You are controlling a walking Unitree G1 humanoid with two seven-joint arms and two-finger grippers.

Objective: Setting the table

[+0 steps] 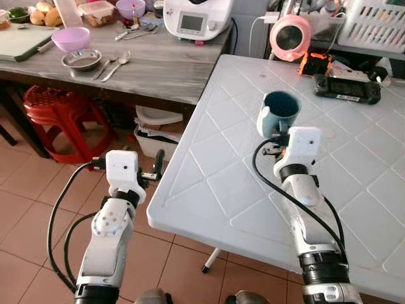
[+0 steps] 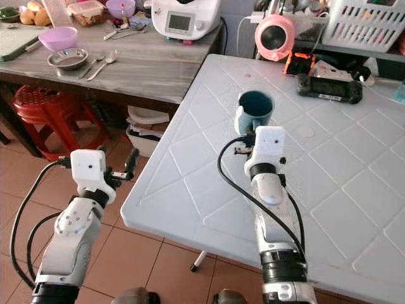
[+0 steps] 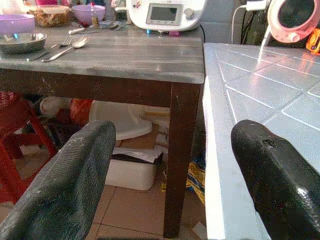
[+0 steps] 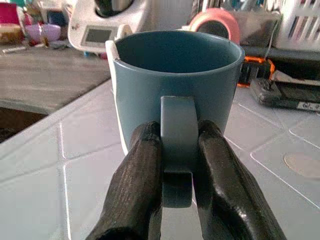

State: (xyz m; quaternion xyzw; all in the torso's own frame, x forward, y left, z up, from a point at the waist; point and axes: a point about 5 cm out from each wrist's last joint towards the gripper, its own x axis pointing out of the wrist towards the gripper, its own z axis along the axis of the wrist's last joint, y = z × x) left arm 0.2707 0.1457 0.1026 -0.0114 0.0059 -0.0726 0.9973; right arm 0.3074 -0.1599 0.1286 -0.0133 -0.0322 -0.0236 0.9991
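Mug (image 4: 175,85), blue, upright, sits over the white table (image 1: 215,183); my right claw (image 4: 177,150) pinches its handle between both fingers. My wrist hides the mug's base in the head views, so I cannot tell whether it touches the tabletop. Beyond it lie a black handheld (image 1: 347,87) and a pink round appliance (image 1: 290,36), the basket (image 1: 380,22) cut off at the edge. My left claw (image 3: 170,165) hangs wide, holding nothing, beside the table's edge. On the wooden table (image 1: 158,63): purple bowl (image 1: 70,38), steel dish (image 1: 81,59), spoon (image 1: 118,64). A red stool (image 1: 57,114) stands below it.
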